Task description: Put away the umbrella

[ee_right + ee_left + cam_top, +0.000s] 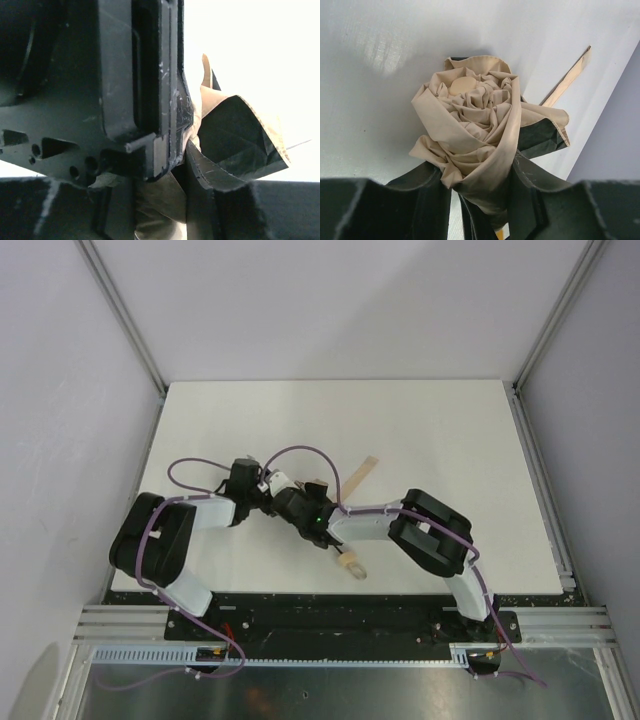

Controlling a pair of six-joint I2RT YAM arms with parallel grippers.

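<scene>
A little left of the middle of the white table (pixel 450 440), the left arm (pixel 165 540) and the right arm (pixel 435 535) meet, their wrists nearly touching. Between them is the umbrella (pixel 475 120), collapsed, its beige canopy bunched into loose folds with a dark lining showing at the edges. The left gripper (pixel 475 172) is pressed onto that bundle, with a finger against the fabric on either side. The right gripper (pixel 160 202) pinches a fold of the same cloth, close up against the left gripper's black body. A flat tan strip (pixel 362 472) lies on the table at 1 o'clock from the grippers. The small pale handle (pixel 352 565) pokes out at 5 o'clock, beneath the right forearm.
</scene>
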